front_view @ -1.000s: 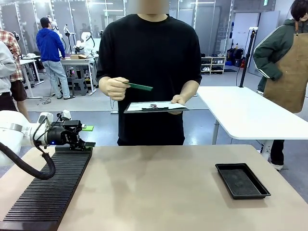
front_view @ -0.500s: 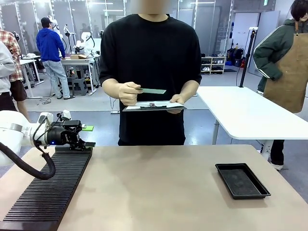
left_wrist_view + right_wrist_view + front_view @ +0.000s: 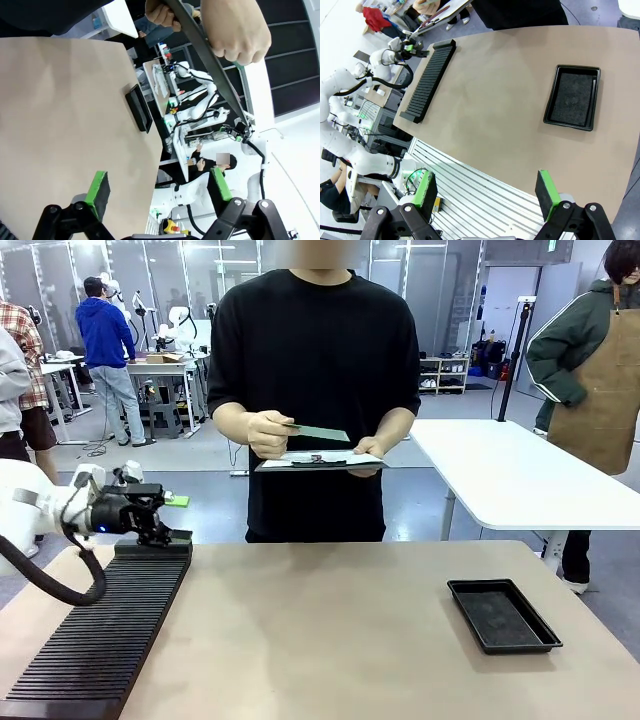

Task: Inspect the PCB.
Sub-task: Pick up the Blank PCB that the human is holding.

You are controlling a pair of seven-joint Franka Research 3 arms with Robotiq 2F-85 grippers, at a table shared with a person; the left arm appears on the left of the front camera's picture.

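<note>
PCB [image 3: 320, 432]: almost edge-on in front view, face unreadable; one end buried in the person's hand [image 3: 264, 433]. Clipboard [image 3: 320, 462] sheet: marks too small to read. Slotted rack [image 3: 100, 630]: near end cut by bottom edge. Left tool [image 3: 172, 519]: lower fingertip merges with dark rack end; but they are apart.

A pale beige tabletop [image 3: 330, 640] is stretching across the foreground, and beyond it a glossy grey floor [image 3: 170, 465] is catching the overhead light. Off to the right, a white rounded table on white legs [image 3: 510, 475] is standing, with a slim black pole stand [image 3: 512, 360] rising behind it. At the back, tall glass partitions in metal frames [image 3: 60, 285] are lining the room. A grey workbench [image 3: 150, 367] is sitting before them at left, and a low open shelf rack [image 3: 445, 375] is hugging the far wall.
</note>
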